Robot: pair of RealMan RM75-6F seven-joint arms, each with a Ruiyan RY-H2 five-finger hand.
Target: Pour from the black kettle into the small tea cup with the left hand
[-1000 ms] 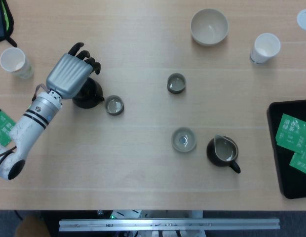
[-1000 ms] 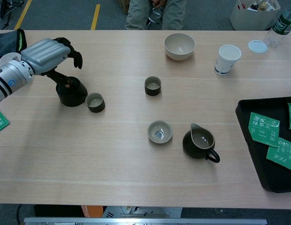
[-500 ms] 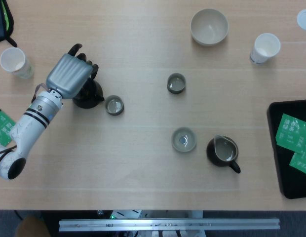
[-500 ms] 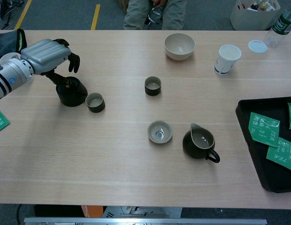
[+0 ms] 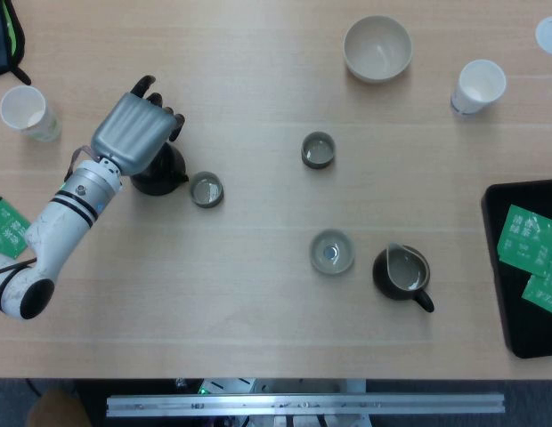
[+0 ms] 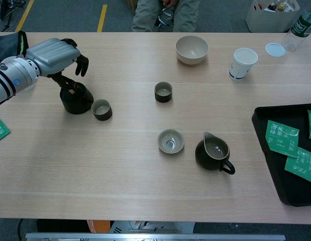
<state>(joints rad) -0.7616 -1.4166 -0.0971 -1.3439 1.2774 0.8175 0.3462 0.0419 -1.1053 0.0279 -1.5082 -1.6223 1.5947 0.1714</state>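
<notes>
Your left hand [image 6: 54, 52] is half-curled at the black kettle [image 6: 76, 100]; lifting and pouring into the small tea cup [image 6: 101, 109] remain.

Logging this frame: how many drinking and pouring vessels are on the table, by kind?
Black kettle: 1
Dark pitcher with handle: 1
Small dark tea cups: 2
Pale shallow glazed cup: 1
Beige ceramic bowl: 1
White paper cups: 2
Total: 8

Black kettle [image 6: 75, 98]; small tea cup [image 6: 101, 109] dk olive-grey outside, paler inside. Left hand [image 6: 52, 52] silver-grey w/ black fingers [image 6: 83, 64]; white arm, black bands. Table [image 6: 145, 191] light wood grain. Tray [image 6: 276, 170] black w/ green tea packets [image 6: 282, 138].
</notes>
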